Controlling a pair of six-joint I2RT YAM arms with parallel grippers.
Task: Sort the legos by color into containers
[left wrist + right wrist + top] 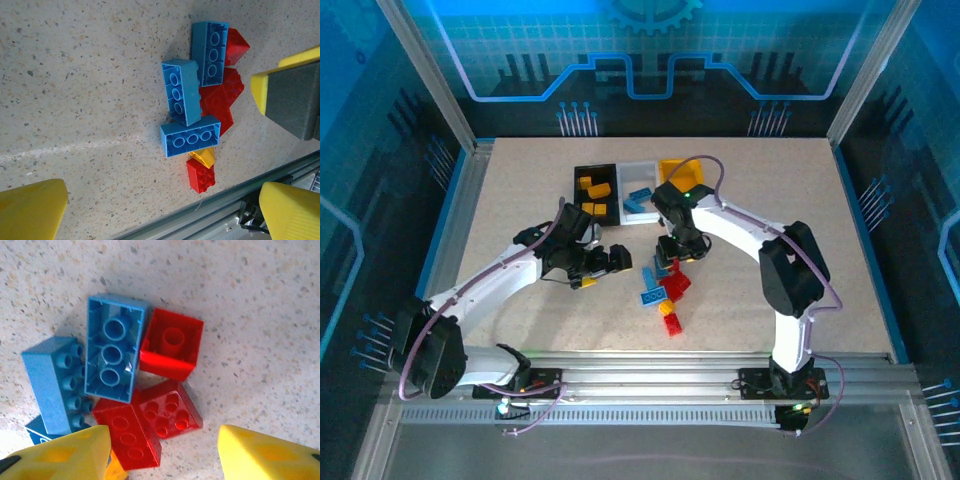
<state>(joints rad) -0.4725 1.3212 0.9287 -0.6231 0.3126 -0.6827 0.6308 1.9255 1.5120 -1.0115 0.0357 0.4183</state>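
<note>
The legos lie in a loose pile in the middle of the table. In the left wrist view I see three blue bricks, red ones and a yellow one. My right gripper hangs open just above the pile. Its yellow fingers stand either side of a small red brick and a longer red brick without touching them. My left gripper is wide open over bare table, left of the pile. The containers stand behind: black, white, orange-yellow.
The black bin holds yellow bricks and the white bin holds blue ones. A metal rail runs along the table's near edge, close to the pile's last red brick. The right arm reaches in from the right, and blue and black printed panels close off the sides.
</note>
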